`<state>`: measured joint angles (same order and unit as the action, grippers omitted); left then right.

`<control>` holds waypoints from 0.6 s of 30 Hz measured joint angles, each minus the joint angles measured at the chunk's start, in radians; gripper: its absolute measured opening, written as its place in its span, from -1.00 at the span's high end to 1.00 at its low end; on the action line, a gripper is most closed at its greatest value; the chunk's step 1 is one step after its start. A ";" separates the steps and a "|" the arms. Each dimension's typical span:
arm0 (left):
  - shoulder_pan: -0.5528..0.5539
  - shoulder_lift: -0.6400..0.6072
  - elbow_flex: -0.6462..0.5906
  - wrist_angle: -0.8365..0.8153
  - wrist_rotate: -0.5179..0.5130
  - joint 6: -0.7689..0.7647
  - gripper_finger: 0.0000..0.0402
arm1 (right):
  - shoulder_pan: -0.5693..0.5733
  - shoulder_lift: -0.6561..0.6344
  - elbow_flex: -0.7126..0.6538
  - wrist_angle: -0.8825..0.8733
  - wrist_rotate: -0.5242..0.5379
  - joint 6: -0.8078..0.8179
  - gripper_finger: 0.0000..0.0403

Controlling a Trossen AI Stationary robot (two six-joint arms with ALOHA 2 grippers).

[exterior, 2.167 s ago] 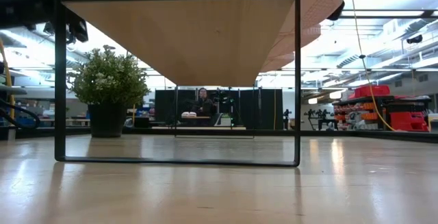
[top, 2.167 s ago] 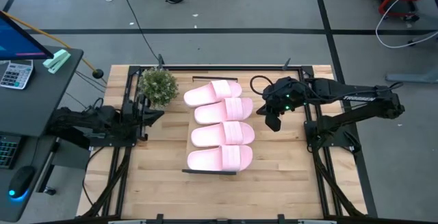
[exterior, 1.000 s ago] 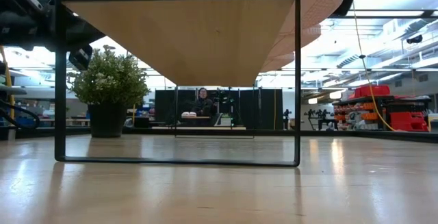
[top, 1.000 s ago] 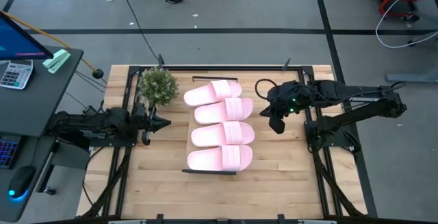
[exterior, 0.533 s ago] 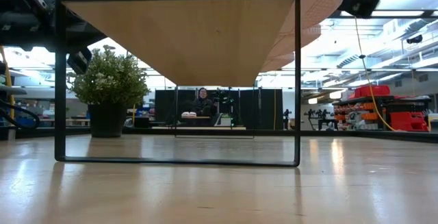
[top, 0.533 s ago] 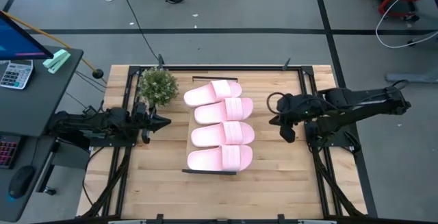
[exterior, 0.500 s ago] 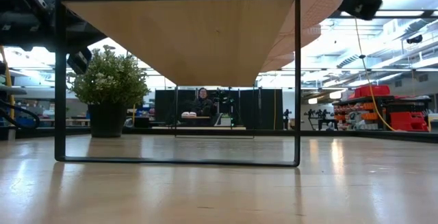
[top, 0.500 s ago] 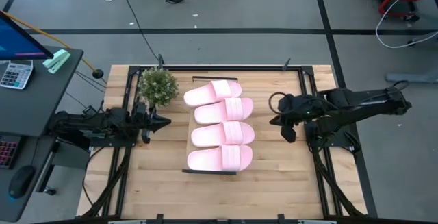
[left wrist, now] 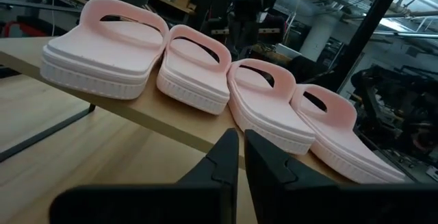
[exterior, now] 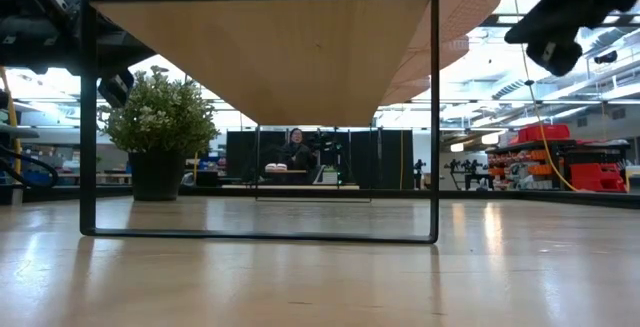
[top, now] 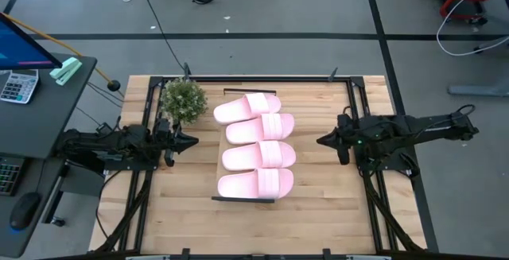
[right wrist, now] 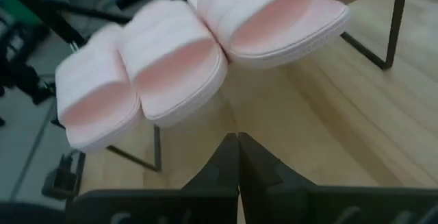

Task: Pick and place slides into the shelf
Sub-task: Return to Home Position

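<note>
Left gripper: fingers pressed together, nothing held; raised at left side of table, tips toward shelf.
Right gripper: fingers together, nothing held; right side, apart from shelf.
Slides: four, side by side atop shelf, mid-table.
Potted plant: near shelf.

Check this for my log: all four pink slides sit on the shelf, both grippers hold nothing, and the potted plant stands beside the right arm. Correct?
One thing is wrong: the high view shows the potted plant by the left gripper, not the right arm. The slides sit on the shelf, and the right gripper, like the left, holds nothing.
</note>
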<state>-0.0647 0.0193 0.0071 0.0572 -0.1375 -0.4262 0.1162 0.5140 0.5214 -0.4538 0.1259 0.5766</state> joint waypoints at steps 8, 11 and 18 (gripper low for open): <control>0.000 0.000 0.000 0.003 0.001 0.001 0.88 | 0.000 -0.184 -0.165 0.170 0.105 -0.058 1.00; 0.000 0.000 0.000 0.004 0.001 0.000 0.85 | -0.005 -0.243 -0.221 0.224 0.123 -0.081 1.00; 0.000 0.000 0.000 0.004 0.003 0.000 0.80 | -0.010 -0.349 -0.362 0.316 0.126 -0.082 1.00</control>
<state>-0.0650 0.0193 0.0067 0.0616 -0.1345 -0.4259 0.1066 0.1648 0.1598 -0.1376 0.2523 0.4946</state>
